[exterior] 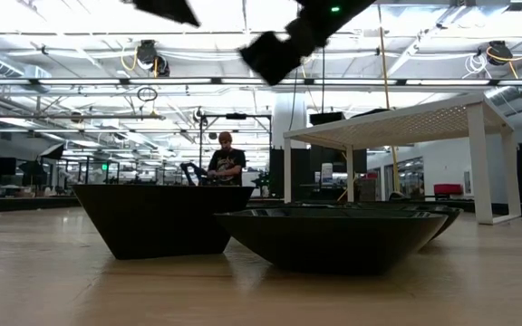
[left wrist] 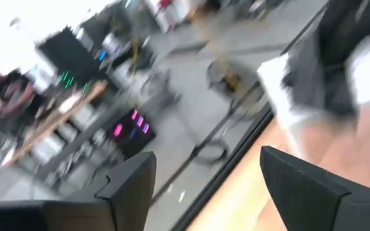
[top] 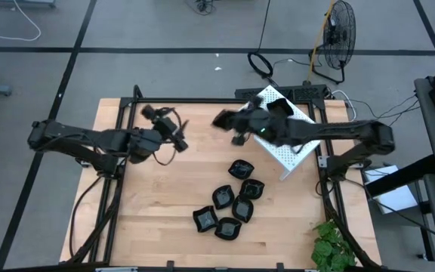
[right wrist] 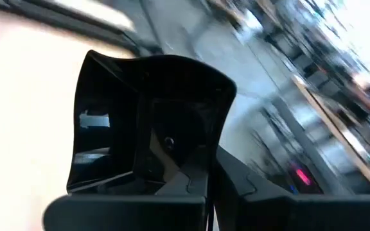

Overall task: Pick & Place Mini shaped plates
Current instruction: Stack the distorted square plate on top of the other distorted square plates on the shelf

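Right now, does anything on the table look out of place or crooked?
The white perforated rack sits skewed at the table's far right corner, turned at an angle to the edges. The six black mini plates on the wood lie clustered but upright. The right gripper holds a square plate aloft.

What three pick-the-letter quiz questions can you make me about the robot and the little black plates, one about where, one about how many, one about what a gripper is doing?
1. Where is the white rack?
A. left edge of the table
B. right side of the table
C. on the floor

2. How many mini plates lie loose on the wood?
A. two
B. six
C. twelve

3. What is the right gripper doing?
A. holding a black plate
B. open and empty
C. holding a cable

Answers:
1 B, the high view shows it by the right arm.
2 B, six dishes cluster near the front.
3 A, its wrist view shows a plate in the fingers; the left gripper is open.
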### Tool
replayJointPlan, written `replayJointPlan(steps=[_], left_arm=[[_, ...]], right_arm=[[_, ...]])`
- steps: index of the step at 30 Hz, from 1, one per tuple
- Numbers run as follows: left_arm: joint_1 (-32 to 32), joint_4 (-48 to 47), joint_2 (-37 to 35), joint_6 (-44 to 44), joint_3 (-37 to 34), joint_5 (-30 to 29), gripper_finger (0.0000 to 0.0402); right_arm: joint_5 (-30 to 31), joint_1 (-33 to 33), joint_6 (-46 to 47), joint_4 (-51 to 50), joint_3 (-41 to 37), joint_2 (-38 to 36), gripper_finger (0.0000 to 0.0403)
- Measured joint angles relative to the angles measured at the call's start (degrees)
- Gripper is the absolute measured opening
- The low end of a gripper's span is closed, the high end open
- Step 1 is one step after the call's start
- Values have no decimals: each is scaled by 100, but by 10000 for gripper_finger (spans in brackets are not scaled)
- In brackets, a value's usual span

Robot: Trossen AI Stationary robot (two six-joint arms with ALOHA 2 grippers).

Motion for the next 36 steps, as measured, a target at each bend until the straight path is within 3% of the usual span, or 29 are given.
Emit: replayJointPlan(steps=[4, 7, 18, 26, 36], left_arm=[[134, -1672, -365, -1513, -130, -273, 275], [271, -2244, -636, -2352, -514, -367, 263], [530, -2232, -1317, -3445, -1872, -201, 248], [531, -2230, -1470, -3486, -2009, 201, 248], [531, -2197, -1465, -3465, -2009, 285, 250]], right_arm=[[238, -466, 355, -915, 51, -707, 0], [132, -997, 870, -1675, 194, -1178, 0], [-2352, -3192, 2050, -3970, 295, -1749, 0], [-2497, -3560, 2000, -4337, 296, -1765, 0], [-2481, -3574, 1796, -4679, 217, -1767, 0]])
